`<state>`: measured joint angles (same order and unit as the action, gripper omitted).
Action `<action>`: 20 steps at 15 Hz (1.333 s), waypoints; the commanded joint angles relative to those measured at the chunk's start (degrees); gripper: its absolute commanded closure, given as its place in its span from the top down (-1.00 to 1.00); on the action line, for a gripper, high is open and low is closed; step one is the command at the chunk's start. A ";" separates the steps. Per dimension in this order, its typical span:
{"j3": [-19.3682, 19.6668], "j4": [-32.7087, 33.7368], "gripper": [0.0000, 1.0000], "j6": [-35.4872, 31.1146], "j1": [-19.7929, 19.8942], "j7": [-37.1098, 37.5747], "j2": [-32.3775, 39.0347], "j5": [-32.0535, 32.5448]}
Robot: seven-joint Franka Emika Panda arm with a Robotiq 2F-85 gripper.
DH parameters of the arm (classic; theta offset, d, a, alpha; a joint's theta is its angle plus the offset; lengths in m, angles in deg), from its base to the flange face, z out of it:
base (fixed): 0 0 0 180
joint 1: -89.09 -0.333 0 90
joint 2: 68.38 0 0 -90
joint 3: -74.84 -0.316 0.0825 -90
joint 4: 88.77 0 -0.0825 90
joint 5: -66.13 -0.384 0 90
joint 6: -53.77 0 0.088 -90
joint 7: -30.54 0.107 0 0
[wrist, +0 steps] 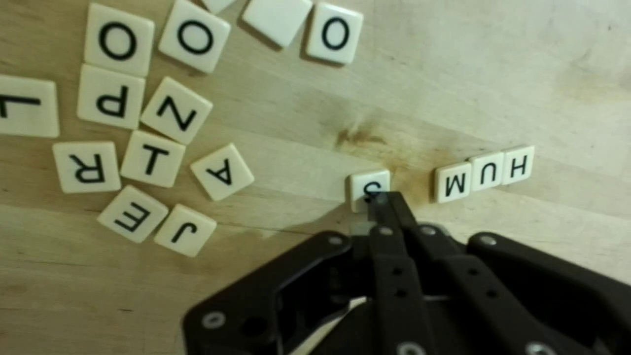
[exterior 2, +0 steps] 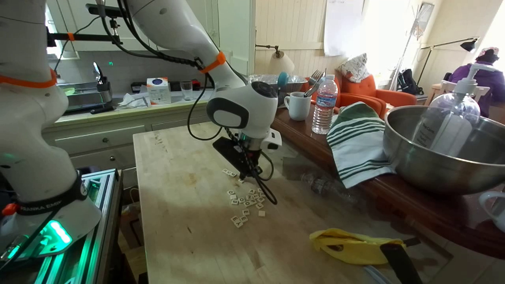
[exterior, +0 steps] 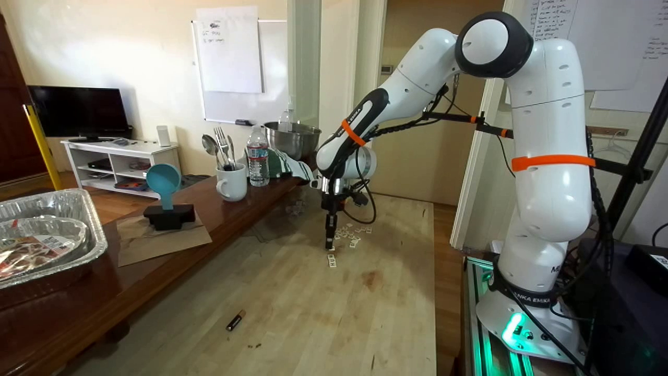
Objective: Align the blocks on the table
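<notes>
Wrist view: jaws are clenched, with the S letter tile (wrist: 365, 183) at eleven o'clock; the H-U-M tile row (wrist: 487, 171) lies apart from it at three o'clock

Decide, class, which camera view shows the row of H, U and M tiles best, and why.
The wrist view: the row of H, U and M tiles appears large, uncovered, each letter upside down but plain. Both exterior views also show the row, but far smaller, its letters harder to read.
</notes>
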<state>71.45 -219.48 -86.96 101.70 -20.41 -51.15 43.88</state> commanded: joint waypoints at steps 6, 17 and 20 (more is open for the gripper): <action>-0.04 -2.17 -1.00 0.57 -1.84 1.05 1.57 1.36; -0.20 -1.87 -1.00 2.06 -2.55 0.94 1.47 0.97; -0.16 -1.96 -1.00 2.11 -2.65 1.05 1.47 1.17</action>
<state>71.30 -219.96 -85.62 99.98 -20.40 -51.52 43.89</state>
